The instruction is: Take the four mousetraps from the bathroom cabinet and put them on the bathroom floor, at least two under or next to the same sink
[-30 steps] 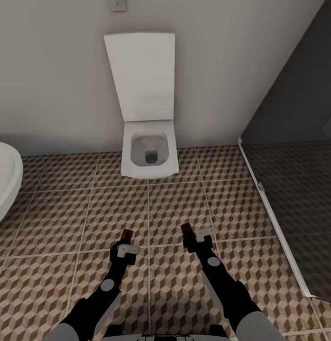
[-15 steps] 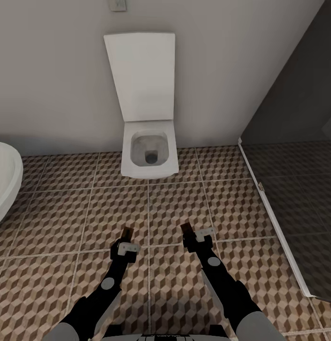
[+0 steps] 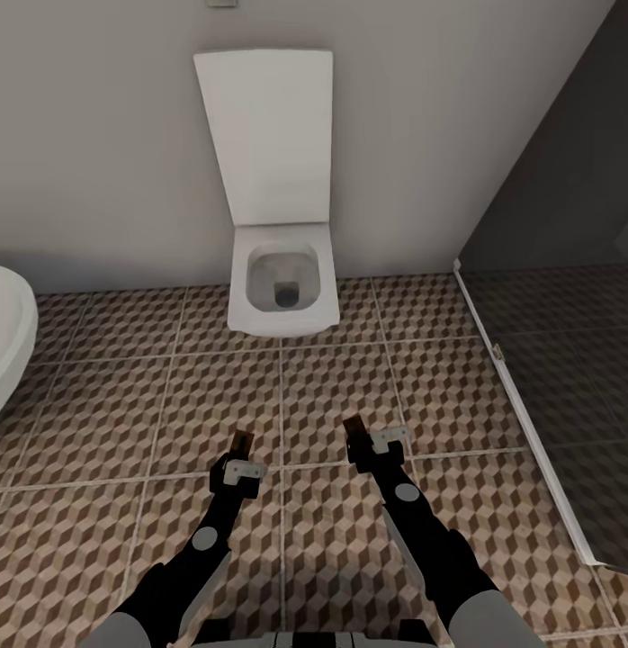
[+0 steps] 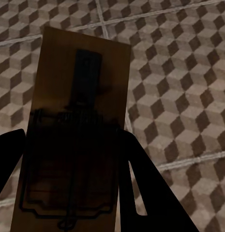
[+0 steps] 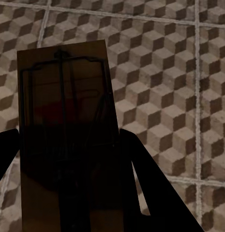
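1. Bathroom floor (image 3: 215,396): cube-pattern tiles with pale grout, covering the whole lower frame in the head view. Grey wall behind it, and a dark glass shower partition (image 3: 548,378) to the right.
2. Toilet (image 3: 282,288): white, lid up, dead ahead against the wall. At the far left edge there is a curved white rim (image 3: 8,333); looks like the sink, not a bathtub. Can't confirm.
3. Both arms reach forward and low over the tiles, each carrying a trap.
4. Left end effector (image 3: 239,457): clamped on the left mousetrap (image 4: 73,130). In the left wrist view the board sits between the dark fingers (image 4: 146,193), wire side toward the camera, held above the floor.
5. Right end effector (image 3: 366,441): clamped on the right mousetrap (image 5: 64,125), same kind of grip, board clear of the tiles.
6. My read of the step: carrying two traps to the drop spot. This is the toilet, so the wrong place for the sink-adjacent pair.
7. To do it well: keep both grips firm, turn the base until the white vanity basin shows fully, drive close, then lower each board nearly flat to the tiles before releasing, right beside or under the basin.
8. Risk: releasing from height could bounce a trap away from the sink.
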Tool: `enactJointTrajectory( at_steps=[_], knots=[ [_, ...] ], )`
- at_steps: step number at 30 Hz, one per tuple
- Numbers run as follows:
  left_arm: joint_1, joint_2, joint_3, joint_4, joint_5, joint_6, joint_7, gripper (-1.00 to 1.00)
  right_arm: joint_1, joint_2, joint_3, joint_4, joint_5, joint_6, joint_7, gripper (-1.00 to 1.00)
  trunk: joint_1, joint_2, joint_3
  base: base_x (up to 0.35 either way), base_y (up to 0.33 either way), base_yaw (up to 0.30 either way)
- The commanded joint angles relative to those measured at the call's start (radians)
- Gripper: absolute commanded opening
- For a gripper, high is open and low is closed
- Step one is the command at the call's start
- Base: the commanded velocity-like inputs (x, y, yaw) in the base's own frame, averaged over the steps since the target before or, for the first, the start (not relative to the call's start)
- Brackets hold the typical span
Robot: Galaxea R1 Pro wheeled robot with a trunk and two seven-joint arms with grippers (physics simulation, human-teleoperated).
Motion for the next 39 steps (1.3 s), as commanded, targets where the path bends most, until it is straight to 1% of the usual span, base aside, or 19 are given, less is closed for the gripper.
enactJointTrajectory(
  at_steps=[1, 8, 15, 18, 27, 39],
  knots=[
    [-0.001, 0.002, -0.009, 0.0, 0.01, -0.004, 0.009, -1.0, 0.0, 0.0, 0.003, -0.003, 0.001, 0.006, -0.005, -1.0, 0.004, -0.008, -0.004, 0.0, 0.0, 0.0],
    [-0.001, 0.002, -0.008, -0.007, 0.009, -0.004, 0.009, -1.0, 0.0, 0.002, 0.004, -0.017, 0.001, 0.009, -0.007, -1.0, 0.031, -0.057, -0.029, 0.0, 0.0, 0.0],
    [-0.001, 0.003, -0.009, -0.075, 0.009, 0.0, 0.01, -1.0, 0.0, 0.003, 0.004, -0.022, 0.001, 0.009, -0.008, -1.0, 0.058, -0.106, -0.061, 0.0, 0.0, 0.0],
    [-0.001, 0.004, -0.008, -0.097, 0.009, 0.012, 0.01, -1.0, 0.0, 0.003, 0.004, -0.031, 0.001, 0.009, -0.008, -1.0, 0.069, -0.127, -0.075, 0.0, 0.0, 0.0],
    [-0.001, 0.007, -0.008, -0.141, 0.009, 0.03, 0.01, -1.0, 0.001, 0.001, 0.004, -0.123, 0.001, 0.014, -0.01, -1.0, 0.104, -0.19, -0.117, 0.0, 0.0, 0.0],
    [-0.001, 0.008, -0.008, -0.144, 0.01, 0.048, 0.01, -1.0, 0.003, 0.0, 0.004, -0.197, 0.0, 0.018, -0.01, -1.0, 0.15, -0.274, -0.172, 0.0, 0.0, 0.0]
  ],
)
